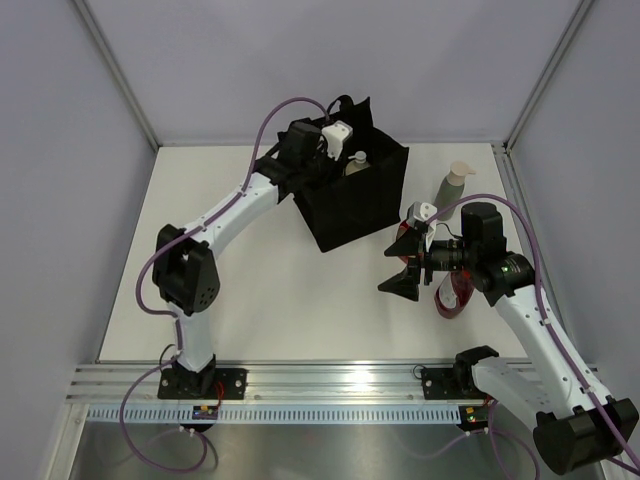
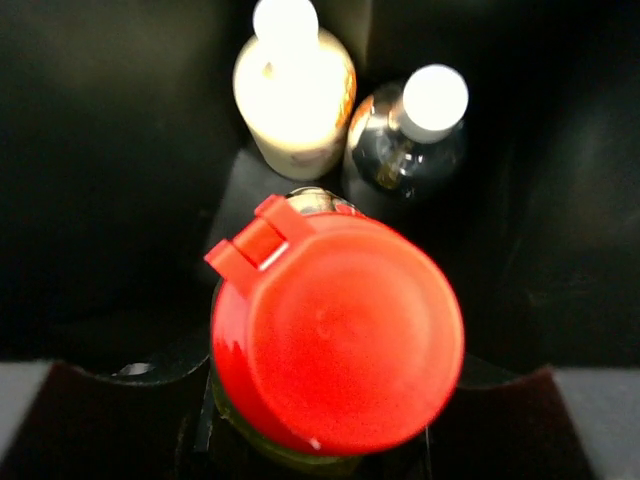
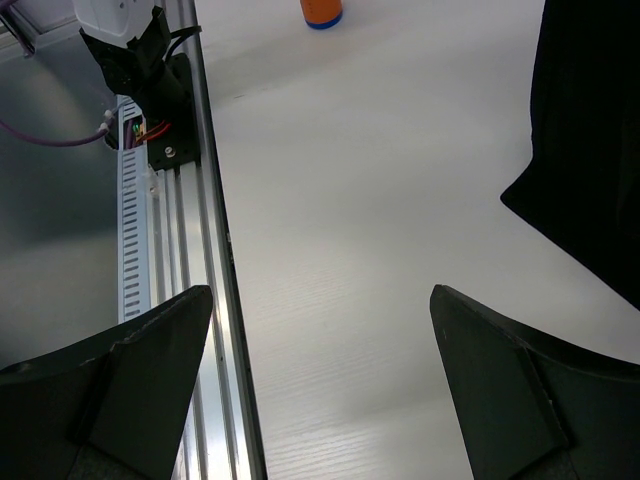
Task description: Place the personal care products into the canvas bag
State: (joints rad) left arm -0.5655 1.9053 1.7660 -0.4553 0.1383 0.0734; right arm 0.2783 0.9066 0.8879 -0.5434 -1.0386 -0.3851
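The black canvas bag (image 1: 360, 205) stands at the back middle of the table. My left gripper (image 1: 322, 150) reaches down into it, shut on the yellow bottle with the red cap (image 2: 340, 330). The left wrist view shows a cream bottle (image 2: 295, 100) and a clear bottle (image 2: 405, 140) standing on the bag floor beyond it. My right gripper (image 1: 405, 268) is open and empty over bare table, right of the bag. A dark red bottle (image 1: 452, 297) lies under the right wrist, and another red one (image 1: 404, 240) shows behind the fingers. The grey-green pump bottle (image 1: 454, 184) stands at the back right.
In the right wrist view the bag's lower corner (image 3: 590, 150) is at the right, and the aluminium rail (image 3: 215, 300) and left arm base (image 3: 150, 70) are at the left. An orange object (image 3: 322, 12) sits at the top edge. Grey walls enclose the table.
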